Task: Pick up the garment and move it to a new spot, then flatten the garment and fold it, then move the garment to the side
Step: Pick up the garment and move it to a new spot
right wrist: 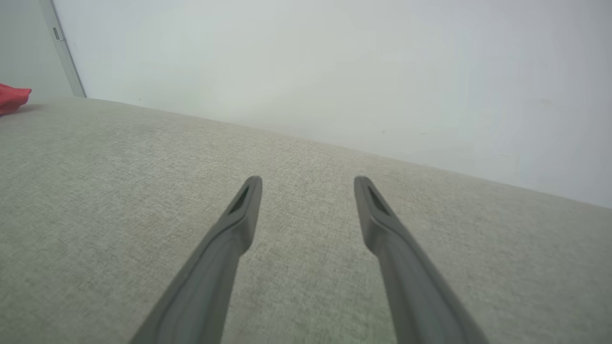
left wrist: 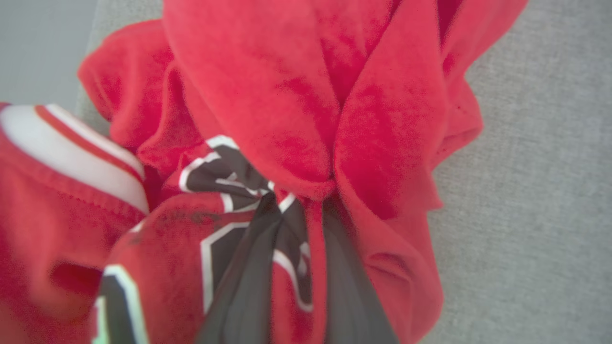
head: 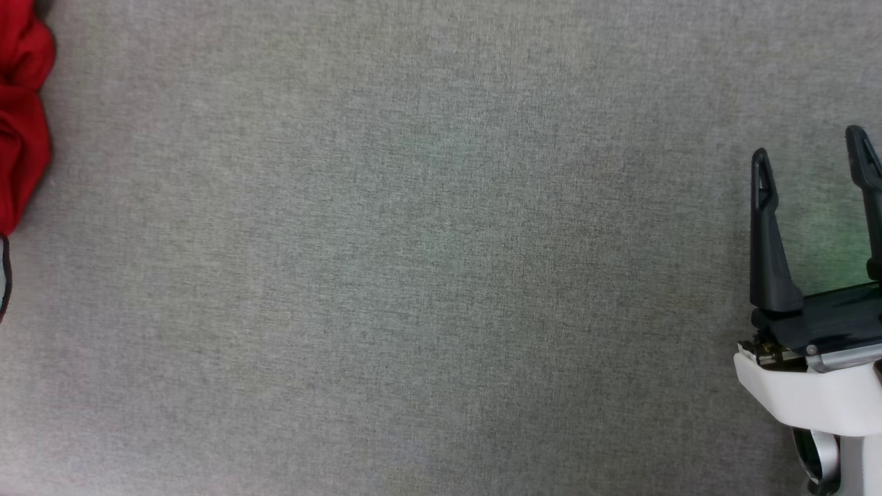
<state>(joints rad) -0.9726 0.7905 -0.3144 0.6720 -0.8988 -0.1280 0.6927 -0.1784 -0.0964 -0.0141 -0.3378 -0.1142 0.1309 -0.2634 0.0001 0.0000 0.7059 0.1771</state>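
Observation:
The garment point(left wrist: 296, 95) lies bunched in the left wrist view, red with black white-outlined letters and a white striped trim point(left wrist: 76, 153) at the left. My left gripper point(left wrist: 299, 205) has its two dark fingers point(left wrist: 248, 286) drawn together into the cloth, pinching a fold between them. In the head view a red part of the garment point(head: 21, 117) lies at the far left edge, and in the right wrist view the garment point(right wrist: 12, 98) is a small red patch far to the left. My right gripper point(head: 809, 155) stands open at the right above the bare surface, holding nothing, and the right gripper point(right wrist: 308, 184) also appears in its own wrist view.
A grey fabric-covered table point(head: 413, 275) spans the head view. Its far edge point(right wrist: 334, 145) meets a pale wall point(right wrist: 334, 62). The left wrist view has the table's edge point(left wrist: 88, 71) just beyond the garment.

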